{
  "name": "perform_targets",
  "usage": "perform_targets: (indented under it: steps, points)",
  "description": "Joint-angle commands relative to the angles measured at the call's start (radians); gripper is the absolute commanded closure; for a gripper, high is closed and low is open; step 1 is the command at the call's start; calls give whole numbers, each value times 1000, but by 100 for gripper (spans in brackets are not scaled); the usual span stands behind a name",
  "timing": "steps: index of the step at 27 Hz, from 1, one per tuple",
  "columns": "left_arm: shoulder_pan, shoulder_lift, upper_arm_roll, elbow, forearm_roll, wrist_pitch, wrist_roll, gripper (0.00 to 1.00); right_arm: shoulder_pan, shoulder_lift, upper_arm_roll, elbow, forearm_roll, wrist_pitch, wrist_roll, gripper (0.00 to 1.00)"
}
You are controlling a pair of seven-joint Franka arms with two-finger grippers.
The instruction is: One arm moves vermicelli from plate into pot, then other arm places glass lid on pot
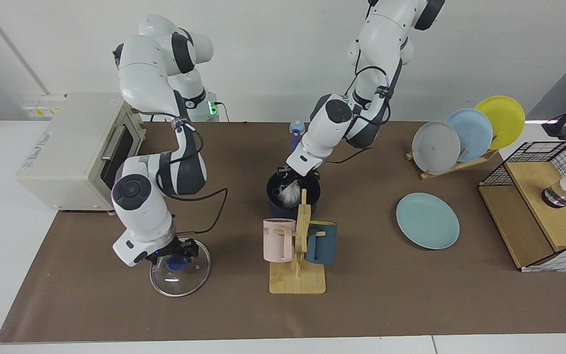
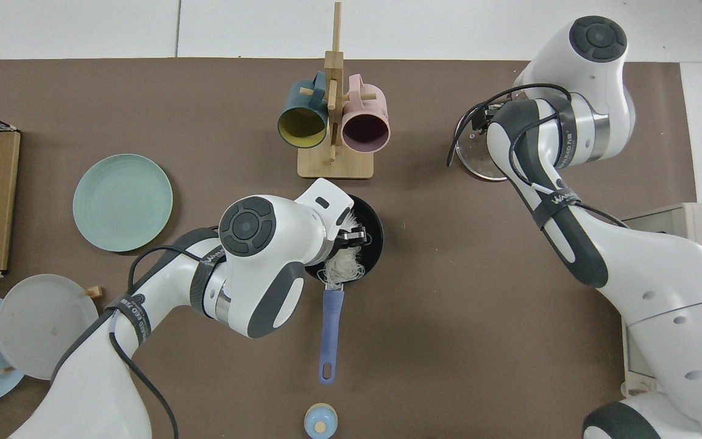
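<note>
White vermicelli (image 1: 290,192) hangs in the pot (image 1: 275,196); glass lid (image 1: 180,270) waits under the other arm.

Left gripper (image 1: 297,178) pinches the tangle inside the rim; right gripper (image 1: 177,250) sits directly over the lid's blue knob (image 1: 175,263), finger spread unclear; lid lies flat, well apart from the pot.

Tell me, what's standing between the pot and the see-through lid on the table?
In the top view, bare brown mat fills the stretch from the pot to the glass lid. The wooden mug rack stands off to one side, not between them.
</note>
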Motion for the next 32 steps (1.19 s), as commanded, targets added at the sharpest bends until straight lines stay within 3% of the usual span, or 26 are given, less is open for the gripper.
perform_targets:
  steps: [1,12,16,19,21,22,24,25,26,32]
  points:
    - [3,37,7,47,19,8,-18,100,-8,24,17,13,-28,27,24,1]
    - [7,54,18,73,23,11,-19,100,-13,20,20,-19,-35,52,22,3]
    - [7,54,19,70,25,11,-19,97,-14,14,20,-24,-39,50,17,16]
    - [7,54,21,70,25,11,-21,80,-16,8,20,-24,-49,41,14,35]
    - [9,52,21,70,25,10,-21,72,-16,-3,22,-26,-49,33,13,62]
    - [9,54,22,73,25,10,-21,64,-16,-11,20,-33,-49,30,11,78]
    - [11,54,22,76,23,10,-16,33,-19,-32,22,-62,-49,30,8,100]
    - [11,54,24,76,25,10,-10,9,-19,-41,22,-73,-49,32,8,100]
    - [11,52,24,76,25,8,-9,0,-20,-49,22,-81,-49,33,7,100]
    - [23,19,25,108,26,-93,-9,0,-23,-89,23,-99,-39,24,4,100]
